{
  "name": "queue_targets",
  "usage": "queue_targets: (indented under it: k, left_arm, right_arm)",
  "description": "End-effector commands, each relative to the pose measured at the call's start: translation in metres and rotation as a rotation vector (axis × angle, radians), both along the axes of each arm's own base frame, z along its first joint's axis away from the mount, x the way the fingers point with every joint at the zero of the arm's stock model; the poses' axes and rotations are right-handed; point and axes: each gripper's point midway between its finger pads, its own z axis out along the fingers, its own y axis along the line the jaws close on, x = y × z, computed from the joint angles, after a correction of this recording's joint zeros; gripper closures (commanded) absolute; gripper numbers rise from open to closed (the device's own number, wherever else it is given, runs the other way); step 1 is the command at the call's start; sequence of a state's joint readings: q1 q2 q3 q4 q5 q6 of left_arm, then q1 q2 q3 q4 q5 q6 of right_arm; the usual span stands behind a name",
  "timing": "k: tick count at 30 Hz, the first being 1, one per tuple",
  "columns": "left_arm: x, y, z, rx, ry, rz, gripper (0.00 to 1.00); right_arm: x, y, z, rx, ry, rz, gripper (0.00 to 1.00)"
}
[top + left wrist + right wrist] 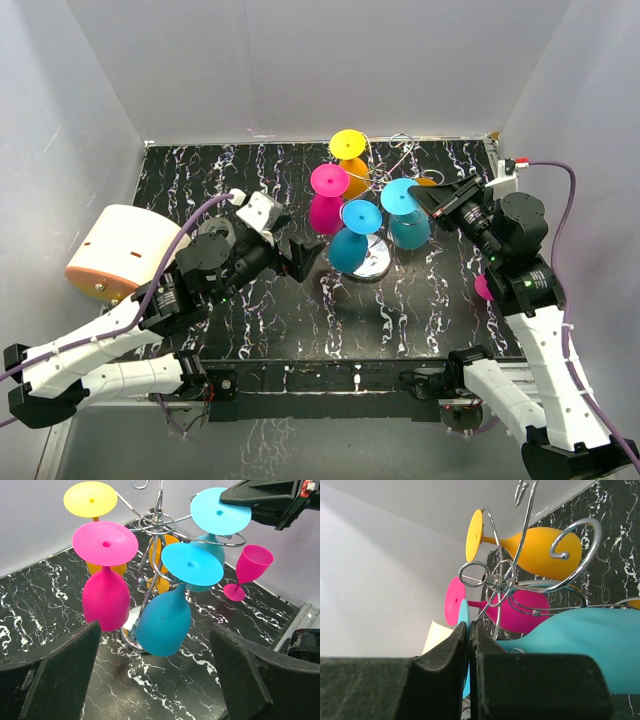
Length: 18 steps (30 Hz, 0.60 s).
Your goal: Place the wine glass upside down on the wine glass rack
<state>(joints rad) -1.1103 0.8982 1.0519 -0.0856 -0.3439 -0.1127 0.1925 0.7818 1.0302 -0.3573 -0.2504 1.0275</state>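
The wine glass rack [374,262], silver wire on a shiny round base, stands mid-table and carries several upside-down glasses in yellow-orange, magenta and cyan. My right gripper [428,199] is shut on the foot of the right-hand cyan wine glass [403,200], which hangs bowl-down on a wire arm. The right wrist view shows the cyan foot [463,611] pinched edge-on between the closed fingers [469,630]. My left gripper [305,260] is open and empty, high over the table just left of the rack. Its fingers [50,680] frame the nearer cyan glass [165,622].
A magenta wine glass [483,287] stands upright on the table beside the right arm; it also shows in the left wrist view [251,564]. A cream and orange rounded object [115,250] lies at the table's left edge. White walls enclose the black marbled table [300,320].
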Motion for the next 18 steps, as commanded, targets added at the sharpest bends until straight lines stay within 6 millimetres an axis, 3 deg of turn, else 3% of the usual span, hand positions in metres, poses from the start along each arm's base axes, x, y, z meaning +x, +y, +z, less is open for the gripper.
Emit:
queue_targets:
  k: [1, 9, 18]
  left_arm:
    - [-0.007, 0.003, 0.027, -0.076, -0.053, -0.032, 0.11]
    - [-0.005, 0.005, 0.027, -0.072, -0.071, -0.016, 0.10]
    - [-0.003, -0.004, 0.025, -0.095, -0.067, -0.027, 0.10]
  right_arm:
    - [-0.006, 0.006, 0.027, 0.034, -0.101, 0.042, 1.00]
    - [-0.013, 0.014, 0.023, 0.065, -0.062, 0.093, 1.00]
    - [-0.024, 0.008, 0.025, 0.059, -0.051, 0.071, 1.00]
